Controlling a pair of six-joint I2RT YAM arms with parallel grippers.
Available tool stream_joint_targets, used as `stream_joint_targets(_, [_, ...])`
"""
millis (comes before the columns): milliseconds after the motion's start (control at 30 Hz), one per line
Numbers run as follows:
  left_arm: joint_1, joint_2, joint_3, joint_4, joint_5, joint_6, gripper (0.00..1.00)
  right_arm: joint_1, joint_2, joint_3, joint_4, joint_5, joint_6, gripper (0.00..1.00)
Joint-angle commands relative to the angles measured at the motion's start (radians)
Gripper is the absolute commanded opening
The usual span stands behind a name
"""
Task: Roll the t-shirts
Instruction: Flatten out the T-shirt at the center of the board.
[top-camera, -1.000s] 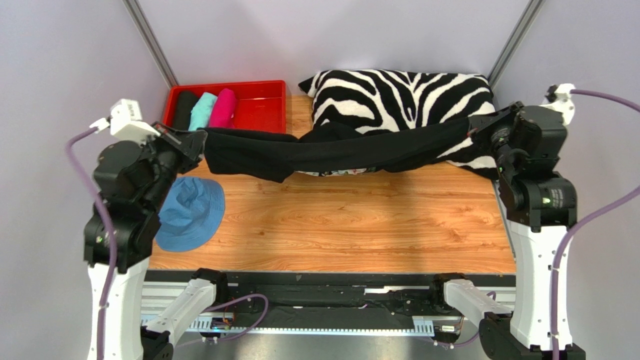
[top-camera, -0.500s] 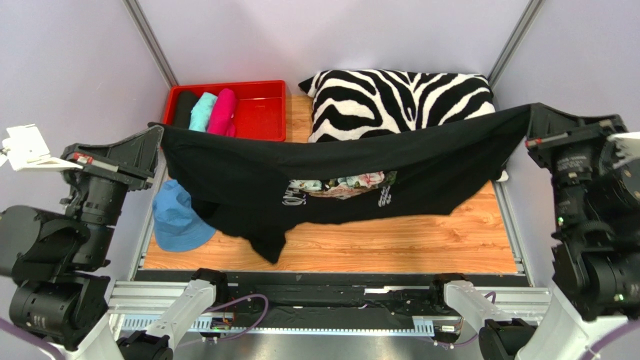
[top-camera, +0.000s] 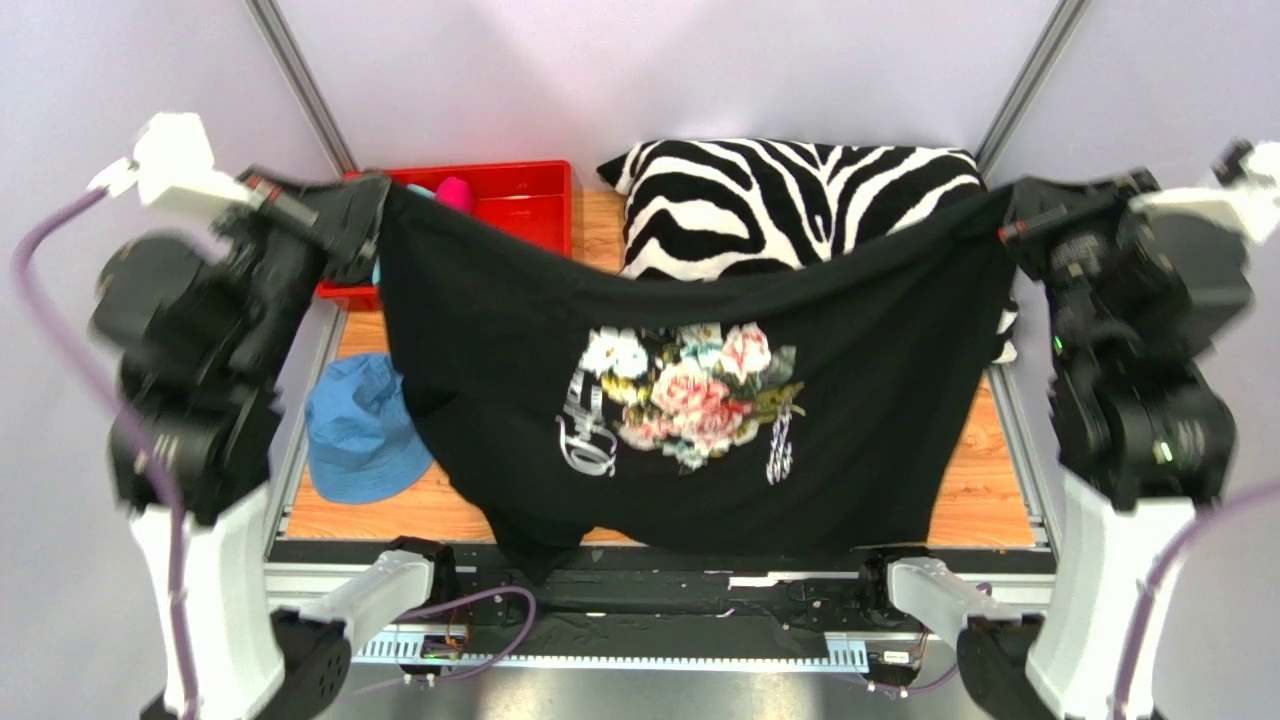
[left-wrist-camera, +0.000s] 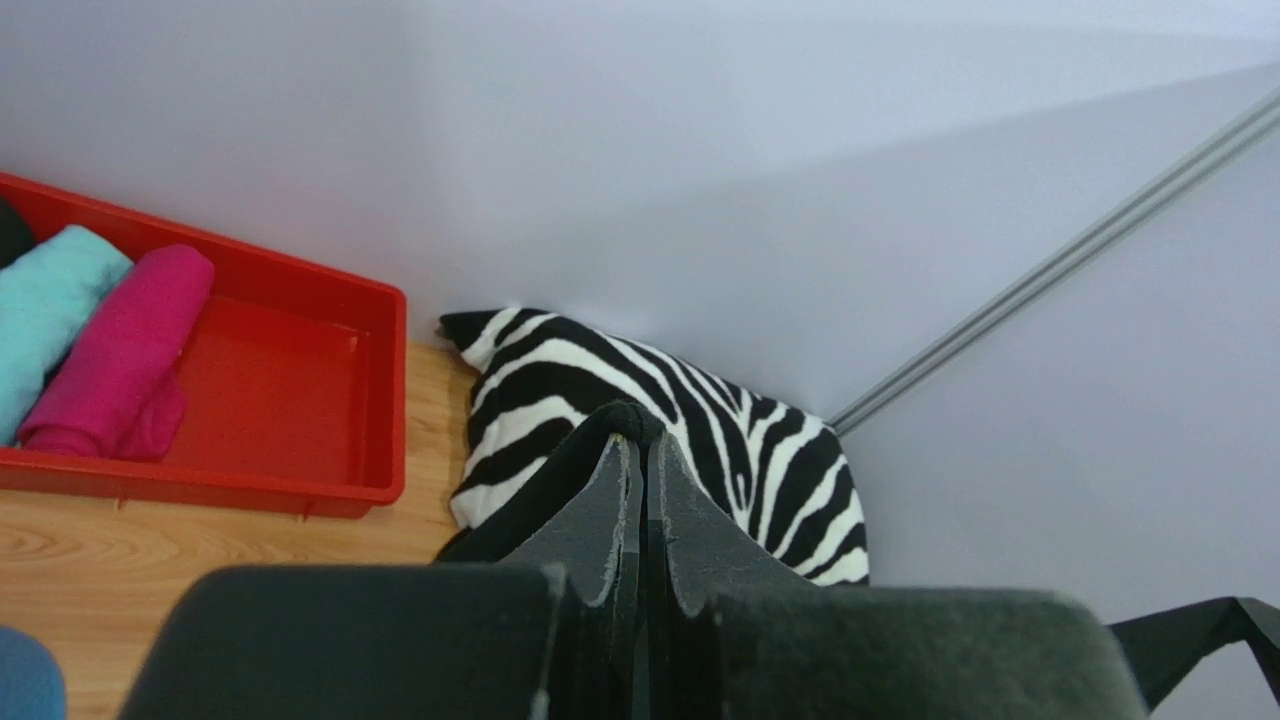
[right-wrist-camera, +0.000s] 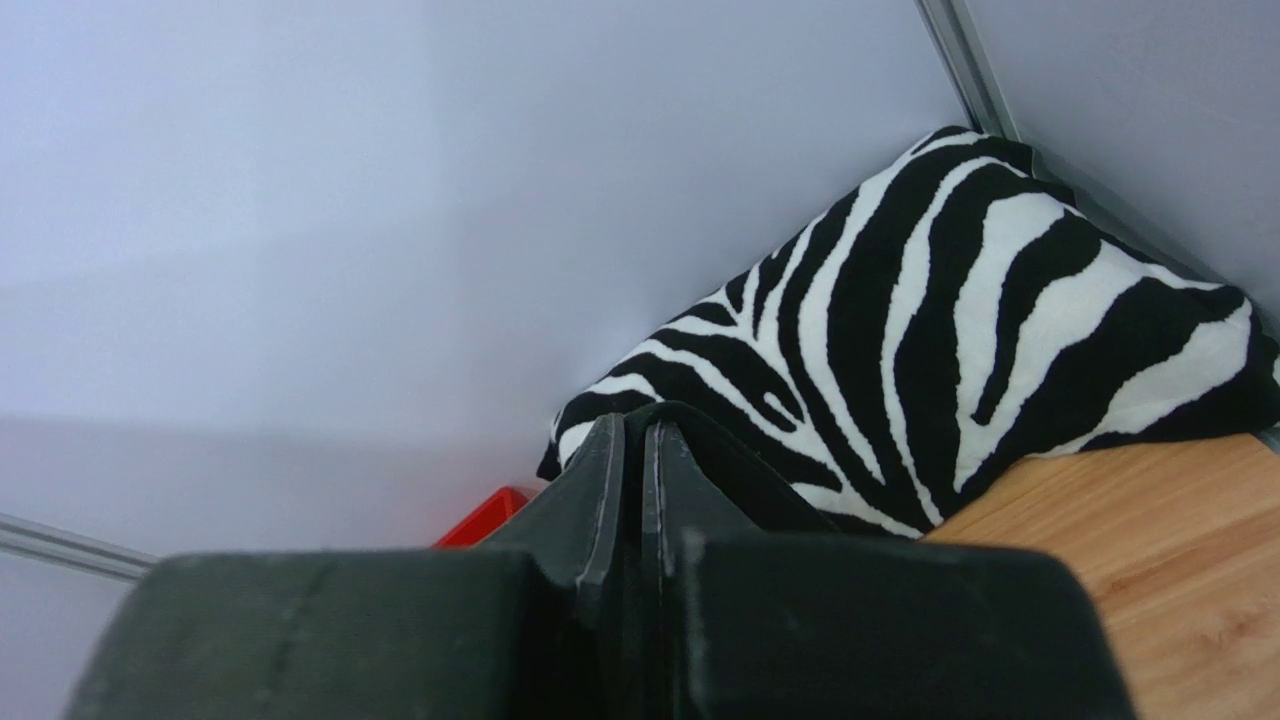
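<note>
A black t-shirt (top-camera: 496, 375) with a floral and white print hangs spread between my two grippers, high above the table, its hem at the near edge. My left gripper (top-camera: 379, 210) is shut on its left top corner; the cloth edge (left-wrist-camera: 643, 417) shows pinched at the fingertips. My right gripper (top-camera: 1010, 225) is shut on the right top corner, with black cloth (right-wrist-camera: 751, 465) in the jaws. Teal (left-wrist-camera: 45, 323) and pink (left-wrist-camera: 128, 353) rolled t-shirts lie in the red bin (left-wrist-camera: 301, 390). The black roll is mostly hidden.
A zebra-striped pillow (top-camera: 812, 188) lies at the back right. A light blue cap (top-camera: 353, 435) lies on the wooden table (top-camera: 977, 480) at the left, partly behind the shirt. The red bin (top-camera: 526, 195) stands at the back left. Grey walls enclose the table.
Both grippers rose and moved back with the shirt. The shirt now hangs flat and fully spread, its print facing the camera, where it sagged bunched before.
</note>
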Motion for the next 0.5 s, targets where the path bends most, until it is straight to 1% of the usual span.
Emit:
stream_joint_targets(0, [-0.002, 0.187, 0.103, 0.166, -0.016, 0.032, 0.00, -0.007, 0.130, 0.017, 0.221, 0.029, -0.039, 0.00])
stream_joint_targets(33, [-0.002, 0.224, 0.132, 0.190, -0.020, 0.038, 0.00, -0.007, 0.155, 0.037, 0.244, 0.029, -0.044, 0.00])
stream_joint_targets(67, [-0.002, 0.300, 0.167, 0.206, -0.026, 0.043, 0.00, -0.006, 0.178, 0.051, 0.302, 0.026, -0.050, 0.00])
stream_joint_targets(133, [0.001, 0.400, 0.342, 0.220, -0.031, 0.072, 0.00, -0.009, 0.260, 0.085, 0.368, 0.020, -0.055, 0.00])
stream_joint_targets(167, [0.001, 0.507, 0.422, 0.218, -0.031, 0.086, 0.00, -0.009, 0.296, 0.149, 0.428, 0.020, -0.059, 0.00])
stream_joint_targets(200, [0.001, 0.556, 0.567, 0.218, -0.034, 0.110, 0.00, -0.009, 0.363, 0.193, 0.442, 0.027, -0.059, 0.00])
stream_joint_targets(233, [0.001, 0.602, 0.635, 0.227, -0.040, 0.117, 0.00, -0.009, 0.406, 0.250, 0.450, 0.037, -0.059, 0.00])
stream_joint_targets(267, [0.009, 0.674, 0.689, 0.236, -0.040, 0.121, 0.00, -0.010, 0.438, 0.345, 0.462, 0.046, -0.056, 0.00])
stream_joint_targets(300, [0.015, 0.699, 0.758, 0.253, -0.036, 0.114, 0.00, -0.010, 0.464, 0.390, 0.474, 0.054, -0.056, 0.00])
stream_joint_targets(333, [0.026, 0.716, 0.772, 0.297, -0.027, 0.098, 0.00, -0.010, 0.501, 0.419, 0.489, 0.058, -0.058, 0.00])
stream_joint_targets(367, [0.052, 0.719, 0.774, 0.327, -0.013, 0.060, 0.00, -0.010, 0.508, 0.441, 0.526, 0.066, -0.059, 0.00])
stream_joint_targets(467, [0.086, 0.689, 0.763, 0.402, 0.009, 0.017, 0.00, -0.018, 0.502, 0.482, 0.582, 0.087, -0.059, 0.00])
